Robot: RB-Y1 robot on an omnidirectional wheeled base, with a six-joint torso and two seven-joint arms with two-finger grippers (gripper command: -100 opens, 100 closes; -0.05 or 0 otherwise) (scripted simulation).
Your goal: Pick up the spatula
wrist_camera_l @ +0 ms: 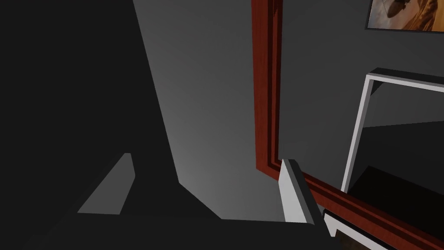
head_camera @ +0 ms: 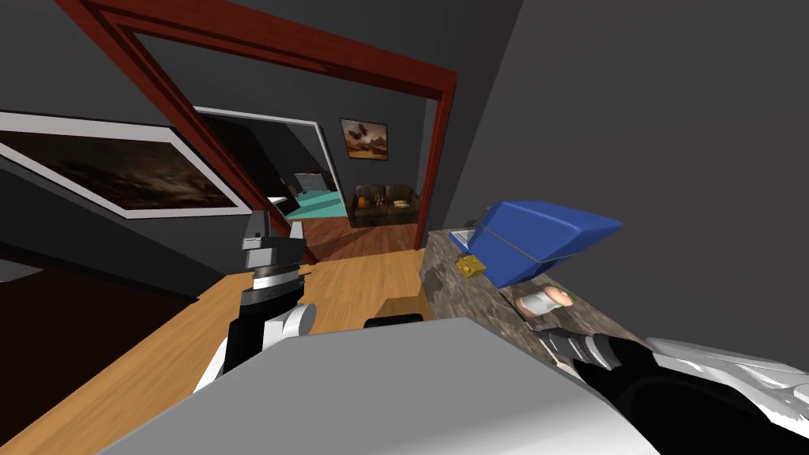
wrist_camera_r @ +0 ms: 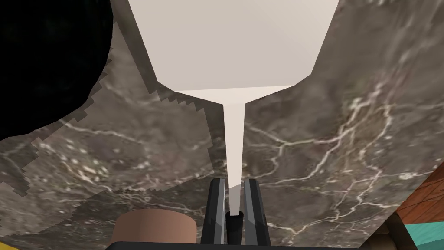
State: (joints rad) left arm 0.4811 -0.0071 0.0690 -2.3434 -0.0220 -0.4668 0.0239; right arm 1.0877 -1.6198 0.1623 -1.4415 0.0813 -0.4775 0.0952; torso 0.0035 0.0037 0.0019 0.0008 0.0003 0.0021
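The right gripper point(wrist_camera_r: 234, 182) is clamped on the thin handle of a cream-white spatula point(wrist_camera_r: 234, 47), its two fingers pressing the handle's sides near its end; the broad blade reaches away from the gripper over a dark veined marble countertop point(wrist_camera_r: 329, 147); whether the blade touches the stone I cannot tell; a brown round object point(wrist_camera_r: 154, 223) sits just beside the fingers; on the same counter stand a blue angular box point(head_camera: 545, 233) and a small yellow block point(head_camera: 472, 266); the left gripper point(wrist_camera_l: 208, 157) is raised at my left, fingers spread, holding nothing.
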